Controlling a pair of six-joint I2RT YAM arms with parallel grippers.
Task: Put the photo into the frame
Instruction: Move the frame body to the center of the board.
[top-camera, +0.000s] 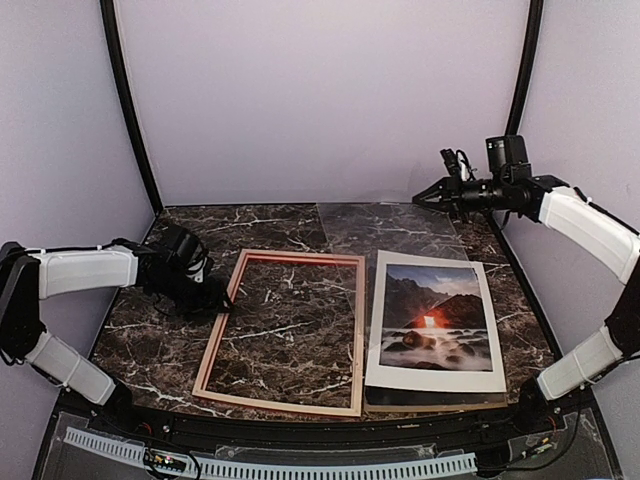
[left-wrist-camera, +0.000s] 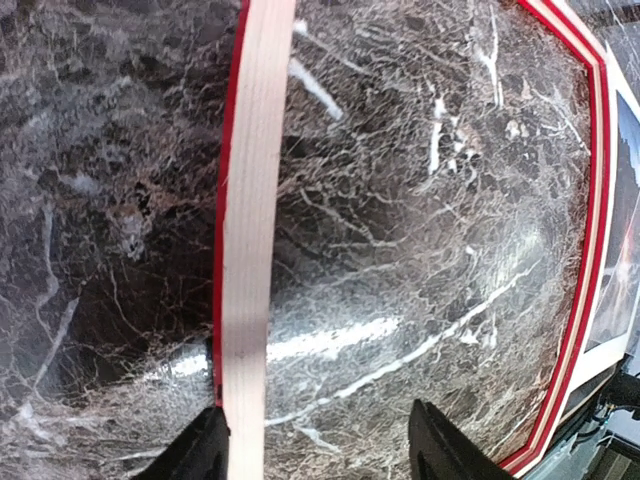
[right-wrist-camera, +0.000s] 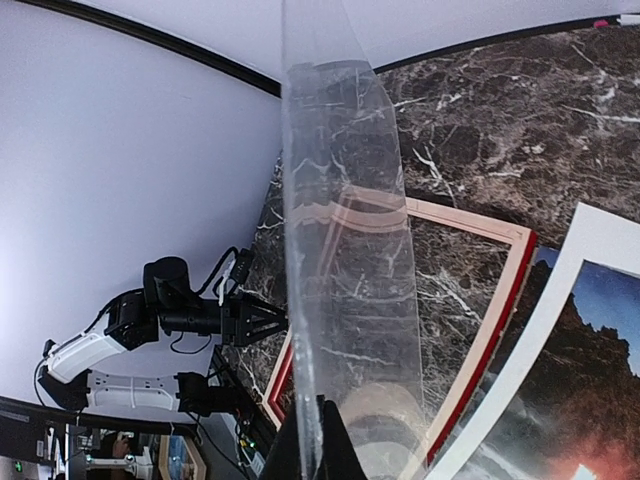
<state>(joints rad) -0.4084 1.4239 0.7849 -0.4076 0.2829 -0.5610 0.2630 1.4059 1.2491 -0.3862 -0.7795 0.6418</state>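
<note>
The frame (top-camera: 280, 403) lies flat on the marble table, pale wood back up, with a red edge showing in the left wrist view (left-wrist-camera: 250, 250). The photo (top-camera: 435, 320), dark rocks, a waterfall and an orange glow, lies to its right inside a white border. My left gripper (top-camera: 222, 300) is low at the frame's left rail. It is open, and its jaws (left-wrist-camera: 320, 455) straddle the rail without touching it. My right gripper (top-camera: 420, 198) is raised at the back right, shut on the edge of a clear sheet (right-wrist-camera: 350, 250). The frame (right-wrist-camera: 480, 330) and the photo (right-wrist-camera: 570, 380) show beyond the sheet.
The clear sheet (top-camera: 385, 225) hangs over the table's back, above the frame's far right corner. A dark board edge (top-camera: 430, 398) shows under the photo's near side. Grey walls with black corner posts (top-camera: 128, 110) enclose the table. A white ridged strip (top-camera: 280, 465) runs along the near edge.
</note>
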